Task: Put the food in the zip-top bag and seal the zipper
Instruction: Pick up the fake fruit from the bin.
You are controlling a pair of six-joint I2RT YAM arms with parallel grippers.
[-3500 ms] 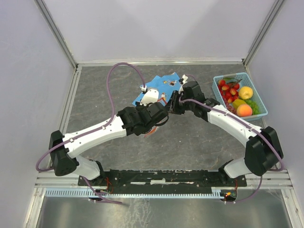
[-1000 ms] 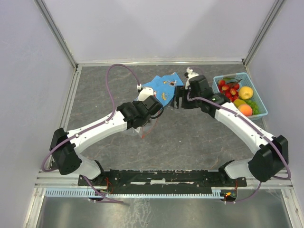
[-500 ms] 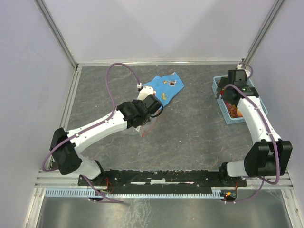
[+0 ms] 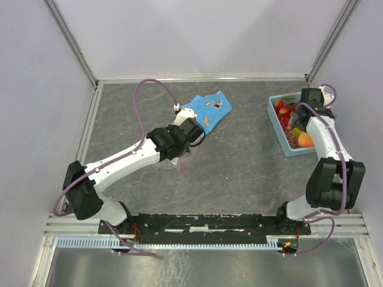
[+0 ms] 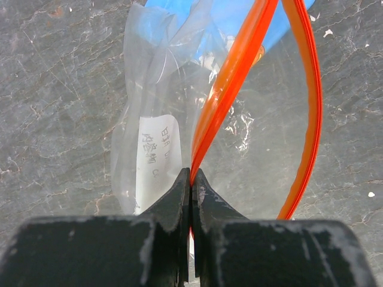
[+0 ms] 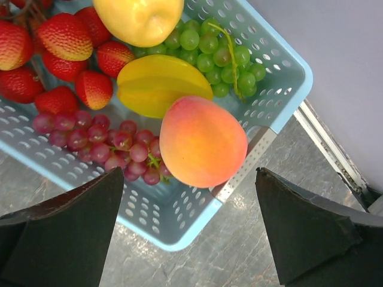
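The clear zip-top bag [image 5: 149,137] hangs crinkled over the grey table, its mouth spread into a loop. My left gripper [image 5: 191,176] is shut on the red-orange zipper [image 5: 239,66] at one side of that mouth; in the top view the left gripper [image 4: 181,154] is mid-table. The food lies in a light-blue basket [image 6: 179,221]: an orange peach [image 6: 202,142], a yellow star fruit [image 6: 158,84], green grapes [image 6: 221,54], purple grapes [image 6: 108,146] and strawberries [image 6: 66,39]. My right gripper [image 6: 190,179] hovers open above the peach, holding nothing.
A blue patterned cloth [image 4: 206,110] lies just beyond the bag. The basket [image 4: 276,128] stands at the table's right edge, close to the right wall and its metal rail [image 6: 329,143]. Bare grey table stretches between bag and basket.
The right arm has swung away from the bag and cloth over to the basket, and its jaws have spread wide. The left gripper has stayed shut on the zipper strip.
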